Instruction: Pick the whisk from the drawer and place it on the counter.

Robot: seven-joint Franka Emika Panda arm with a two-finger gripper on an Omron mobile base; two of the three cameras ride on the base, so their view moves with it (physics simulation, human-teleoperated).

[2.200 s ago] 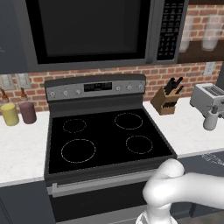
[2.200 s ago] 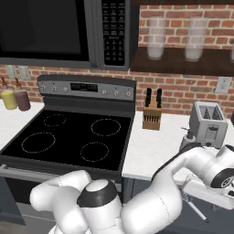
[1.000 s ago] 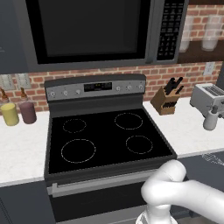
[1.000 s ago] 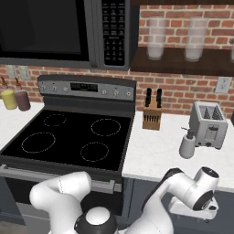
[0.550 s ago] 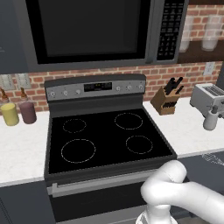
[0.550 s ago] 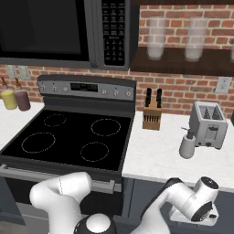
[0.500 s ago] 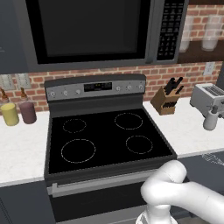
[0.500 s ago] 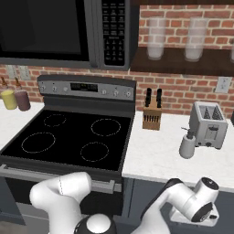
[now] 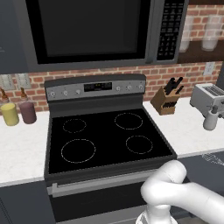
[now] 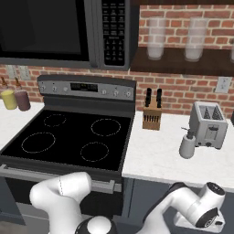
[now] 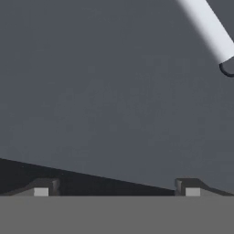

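Jaws (image 11: 116, 191): released, the two dark tips standing wide apart at 6 o'clock of the hand view, nothing between them
Whisk (image 11: 209, 28): its pale straight handle slants in from 12 o'clock toward 3 o'clock of the hand view, ending in a small dark loop at the right edge; it is well apart from both tips; wire head out of frame
Drawer (image 11: 105, 91): flat dark grey floor spreads under the handle and ahead of the tips, with a darker wedge at 7 o'clock just above them
Arm: the white wrist (image 10: 201, 208) hangs low at 5 o'clock of the right base view, below the worktop edge; the elbow (image 9: 173, 192) bulges at 5 o'clock of the left base view
Worktop (image 10: 160, 155): white speckled slab at 3 o'clock of the stovetop
Stovetop (image 9: 103, 140): black glass with four ring marks, centre of the left base view
Soap dispenser (image 10: 187, 144): grey, on the worktop just beside the toaster
Toaster (image 10: 208, 124): silver, near the brick wall
Knife block (image 10: 152, 116): wooden, black handles up, between stove and toaster
Microwave (image 9: 94, 30): dark, at 12 o'clock above the stove
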